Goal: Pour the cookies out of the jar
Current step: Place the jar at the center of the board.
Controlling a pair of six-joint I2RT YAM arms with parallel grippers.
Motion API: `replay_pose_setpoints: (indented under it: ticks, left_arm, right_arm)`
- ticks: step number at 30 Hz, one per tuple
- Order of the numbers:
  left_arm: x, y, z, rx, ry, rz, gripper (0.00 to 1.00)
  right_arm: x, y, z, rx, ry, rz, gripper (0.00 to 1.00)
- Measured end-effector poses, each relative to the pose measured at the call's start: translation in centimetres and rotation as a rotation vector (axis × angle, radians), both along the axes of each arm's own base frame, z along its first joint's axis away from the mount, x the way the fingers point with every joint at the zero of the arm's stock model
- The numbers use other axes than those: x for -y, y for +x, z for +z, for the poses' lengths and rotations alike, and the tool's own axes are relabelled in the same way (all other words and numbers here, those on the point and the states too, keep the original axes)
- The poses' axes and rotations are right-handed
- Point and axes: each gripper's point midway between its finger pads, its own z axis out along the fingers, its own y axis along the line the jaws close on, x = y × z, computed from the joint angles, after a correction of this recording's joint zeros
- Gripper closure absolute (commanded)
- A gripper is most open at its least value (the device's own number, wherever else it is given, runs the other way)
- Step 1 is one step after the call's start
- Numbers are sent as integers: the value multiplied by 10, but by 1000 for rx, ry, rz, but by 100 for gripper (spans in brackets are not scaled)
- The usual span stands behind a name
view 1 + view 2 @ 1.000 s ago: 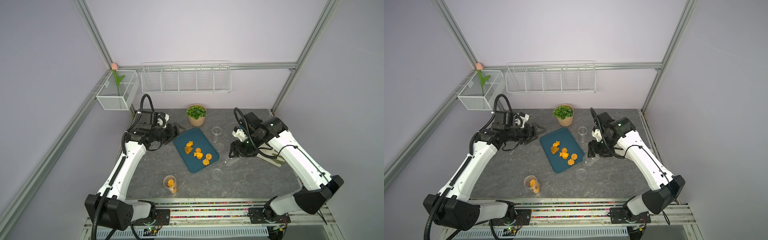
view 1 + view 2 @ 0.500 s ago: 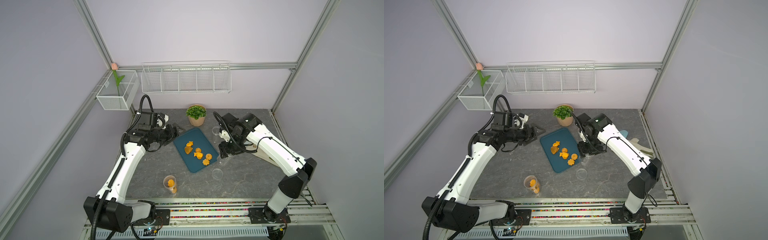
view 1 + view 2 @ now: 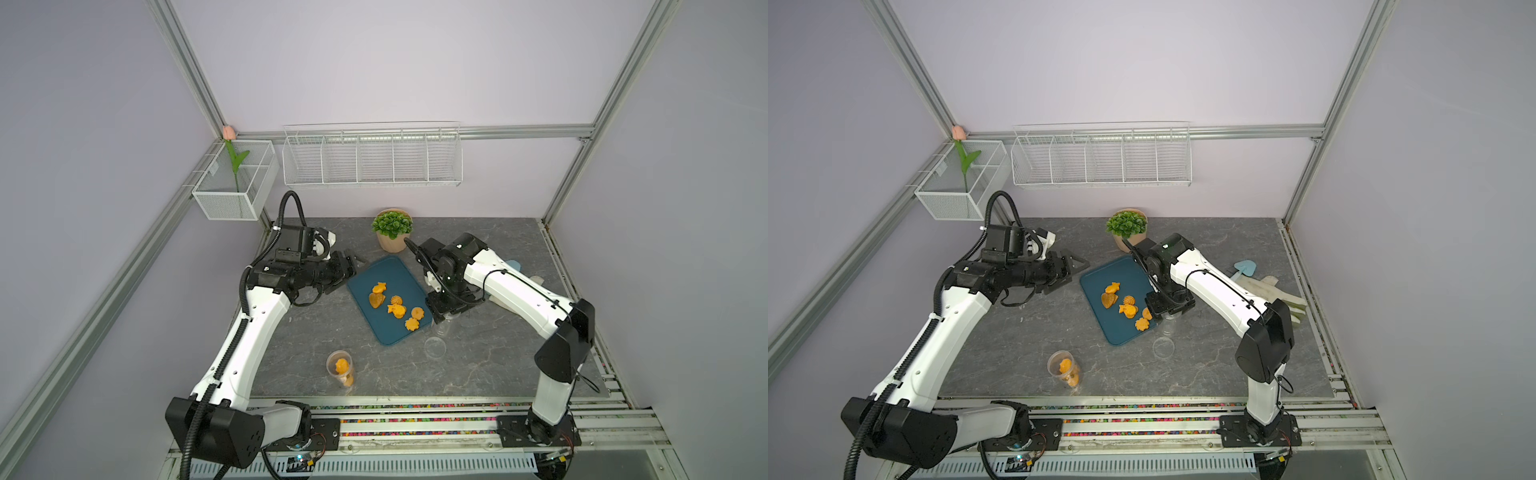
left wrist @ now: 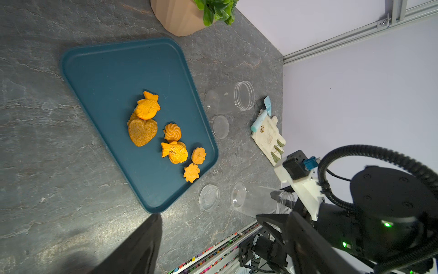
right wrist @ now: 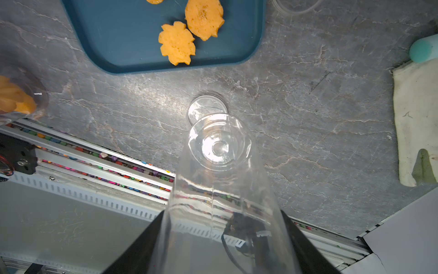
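Several orange cookies [image 3: 395, 305] [image 4: 175, 151] lie on the teal tray [image 3: 376, 274] [image 4: 106, 78]. My right gripper [image 5: 222, 213] [image 3: 440, 316] is shut on an empty clear jar [image 5: 220, 151] [image 3: 442, 328] [image 4: 256, 199], just off the tray's right edge. It grips the jar near the mouth, with the base pointing away from the fingers. A second jar [image 3: 343, 370] [image 3: 1065, 368], holding cookies, stands near the table's front. My left gripper [image 3: 353, 266] [image 3: 1073, 270] hovers open and empty at the tray's far left corner.
A clear lid [image 3: 435, 347] [image 5: 206, 108] lies on the table under the held jar. Another empty jar [image 4: 227, 98] and its lid [image 4: 219, 127] sit behind the right arm. A potted plant [image 3: 391, 230] stands at the back, a cloth and blue scoop [image 3: 1246, 268] at the right.
My right arm has swung left with the empty jar, from the table's right part to the tray's right edge. The left arm has stayed in place.
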Motion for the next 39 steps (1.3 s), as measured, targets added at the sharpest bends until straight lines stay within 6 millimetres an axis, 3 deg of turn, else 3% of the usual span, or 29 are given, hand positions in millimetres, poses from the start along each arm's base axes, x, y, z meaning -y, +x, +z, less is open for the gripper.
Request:
replay_pose_setpoints:
  ticks: [10,18,31,39]
  left_arm:
    - [-3,-1,-2,-1,11,11,17]
    - [-3,0,-4,-5,14,13,17]
    - [-3,1,-6,-9,19,17,17]
    - [-3,3,-9,-20,22,17,17]
  right_arm:
    - [0,9,-35,-38,-44,19,31]
    - [5,22,-44,-31,-33,4,31]
    - [19,26,-66,-66,-55,-11,30]
    - [22,34,-70,-53,-41,-27,30]
